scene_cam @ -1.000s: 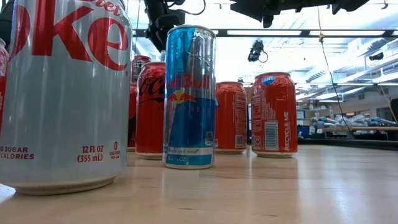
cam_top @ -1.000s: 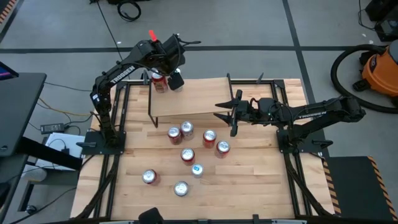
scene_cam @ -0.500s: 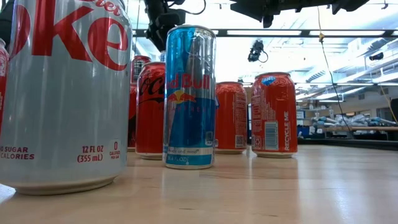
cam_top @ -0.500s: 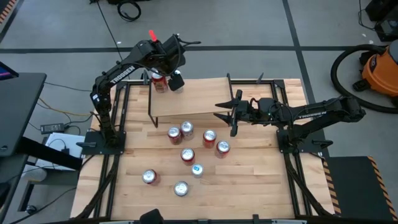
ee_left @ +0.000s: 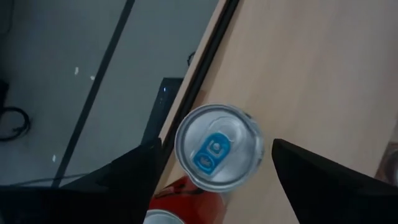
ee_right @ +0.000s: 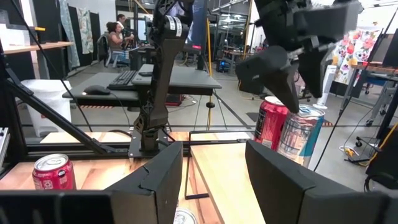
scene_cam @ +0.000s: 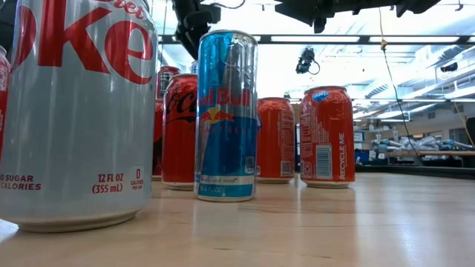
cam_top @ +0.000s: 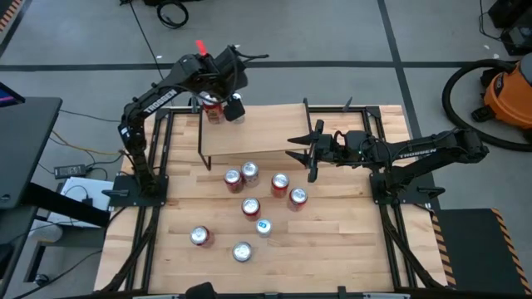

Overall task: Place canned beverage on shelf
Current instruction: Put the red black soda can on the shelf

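Left wrist view shows your left gripper [ee_left: 211,165] spread wide, holding nothing, directly above a silver can [ee_left: 217,146] standing on the shelf [cam_top: 258,129] right at its corner edge beside a red can [cam_top: 214,112]. Lift straight up; drifting sideways risks knocking either off. Right gripper [cam_top: 301,148] waits part open over the shelf's other end.

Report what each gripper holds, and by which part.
Nothing is held. The left gripper is open over the silver can standing on the shelf, fingers clear of its sides. The right gripper is part open and empty.
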Available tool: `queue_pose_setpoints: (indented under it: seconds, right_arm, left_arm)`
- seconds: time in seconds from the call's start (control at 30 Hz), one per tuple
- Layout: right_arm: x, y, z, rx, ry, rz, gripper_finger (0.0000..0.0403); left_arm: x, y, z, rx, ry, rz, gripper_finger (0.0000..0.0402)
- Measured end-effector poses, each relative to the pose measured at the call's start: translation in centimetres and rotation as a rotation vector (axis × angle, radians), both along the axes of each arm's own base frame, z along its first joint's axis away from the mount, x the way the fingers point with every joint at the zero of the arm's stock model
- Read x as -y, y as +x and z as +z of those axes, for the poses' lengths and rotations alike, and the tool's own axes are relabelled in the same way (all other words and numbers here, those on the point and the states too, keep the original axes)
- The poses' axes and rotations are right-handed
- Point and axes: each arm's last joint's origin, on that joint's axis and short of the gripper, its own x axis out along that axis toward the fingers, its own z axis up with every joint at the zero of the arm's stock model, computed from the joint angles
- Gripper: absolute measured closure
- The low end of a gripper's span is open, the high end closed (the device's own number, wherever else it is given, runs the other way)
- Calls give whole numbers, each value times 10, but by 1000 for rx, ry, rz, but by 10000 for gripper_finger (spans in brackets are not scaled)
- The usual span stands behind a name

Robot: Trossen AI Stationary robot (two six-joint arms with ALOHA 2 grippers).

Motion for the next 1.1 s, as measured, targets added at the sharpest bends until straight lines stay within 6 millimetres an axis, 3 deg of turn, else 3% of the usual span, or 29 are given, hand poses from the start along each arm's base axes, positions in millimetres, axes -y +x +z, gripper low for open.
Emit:
queue_pose_setpoints:
  seconds: [0.27, 0.5, 0.83, 1.0, 1.1]
  right_arm:
    - [0, 0, 0, -1, -2, 0, 218]
    - [0, 0, -1, -7, -6, 0, 218]
    - [1, 0, -6, -69, -30, -45, 218]
    - [1, -1, -8, -90, -24, -49, 218]
    - [-2, -1, -9, -104, -18, -39, 218]
  left_arm:
    - [24, -4, 16, 46, 33, -76, 86]
    - [84, 14, 18, 81, -86, -308, 86]
    - [184, 34, -3, -30, -170, -569, 86]
    - [221, 42, -31, -63, -205, -614, 86]
    - [241, 42, -58, -144, -226, -639, 86]
